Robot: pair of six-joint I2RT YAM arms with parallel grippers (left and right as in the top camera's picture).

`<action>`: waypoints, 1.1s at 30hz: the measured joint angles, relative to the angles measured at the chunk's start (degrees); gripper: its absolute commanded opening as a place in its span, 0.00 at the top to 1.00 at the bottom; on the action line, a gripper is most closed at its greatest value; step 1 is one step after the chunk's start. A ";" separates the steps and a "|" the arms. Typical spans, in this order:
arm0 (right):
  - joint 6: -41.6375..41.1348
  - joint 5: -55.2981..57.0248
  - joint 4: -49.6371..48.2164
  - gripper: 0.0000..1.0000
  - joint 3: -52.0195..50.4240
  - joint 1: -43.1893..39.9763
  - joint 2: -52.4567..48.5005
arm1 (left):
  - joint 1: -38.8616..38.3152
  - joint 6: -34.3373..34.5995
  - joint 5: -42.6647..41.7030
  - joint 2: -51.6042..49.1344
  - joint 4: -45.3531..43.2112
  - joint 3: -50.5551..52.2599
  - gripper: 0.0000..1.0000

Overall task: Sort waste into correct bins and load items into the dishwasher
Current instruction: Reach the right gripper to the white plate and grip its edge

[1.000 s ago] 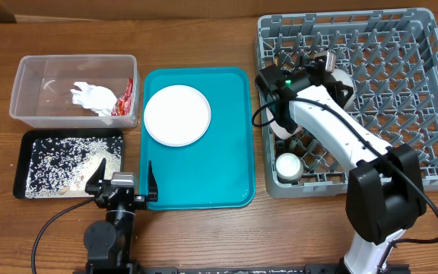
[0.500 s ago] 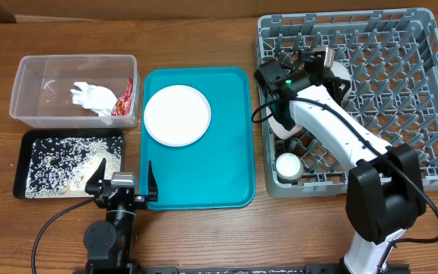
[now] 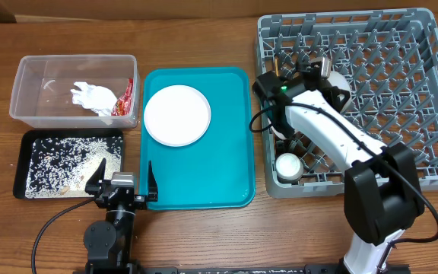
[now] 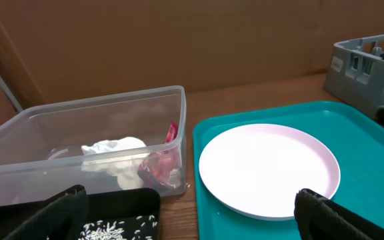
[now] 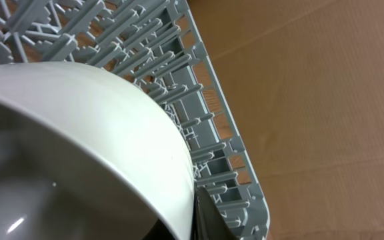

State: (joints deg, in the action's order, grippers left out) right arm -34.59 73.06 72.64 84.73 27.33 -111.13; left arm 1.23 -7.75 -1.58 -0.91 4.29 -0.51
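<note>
My right gripper (image 3: pixel 328 71) is shut on the rim of a white bowl (image 3: pixel 341 79) and holds it tilted over the left part of the grey dish rack (image 3: pixel 401 91). In the right wrist view the bowl (image 5: pixel 79 140) fills the left side, with a dark finger (image 5: pixel 207 215) against its rim. A small white cup (image 3: pixel 288 166) sits in the rack's front left corner. The white plate (image 3: pixel 176 114) lies on the teal tray (image 3: pixel 204 175). My left gripper (image 3: pixel 122 185) is open and empty at the front, with the plate (image 4: pixel 269 169) ahead of it. The chopsticks do not show clearly.
The clear tub (image 3: pixel 33 76) holds the crumpled napkin (image 3: pixel 91 97) and the red wrapper (image 3: pixel 125 97). The black tray (image 3: pixel 21 164) holds rice grains (image 3: pixel 67 156). In the left wrist view the tub (image 4: pixel 59 123) and the rack's corner (image 4: pixel 369 63) show.
My right gripper has shifted and turned slightly with the bowl over the rack's left part. The left arm has not moved.
</note>
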 measured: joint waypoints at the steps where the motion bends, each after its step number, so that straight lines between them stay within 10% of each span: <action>1: -0.22 0.07 0.22 0.95 -0.02 0.20 0.00 | 0.00 0.00 0.00 0.00 0.00 0.00 0.00; 23: -11.23 -6.71 10.49 0.46 0.04 8.09 0.22 | 0.00 0.00 0.00 0.00 -0.02 0.00 0.00; 33: -7.56 -14.32 7.93 0.43 10.40 10.73 5.73 | 0.00 0.00 0.00 0.00 -0.02 0.00 0.00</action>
State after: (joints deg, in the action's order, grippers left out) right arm -42.15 58.74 80.58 95.13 38.06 -105.41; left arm 1.23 -7.75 -1.58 -0.91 4.27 -0.51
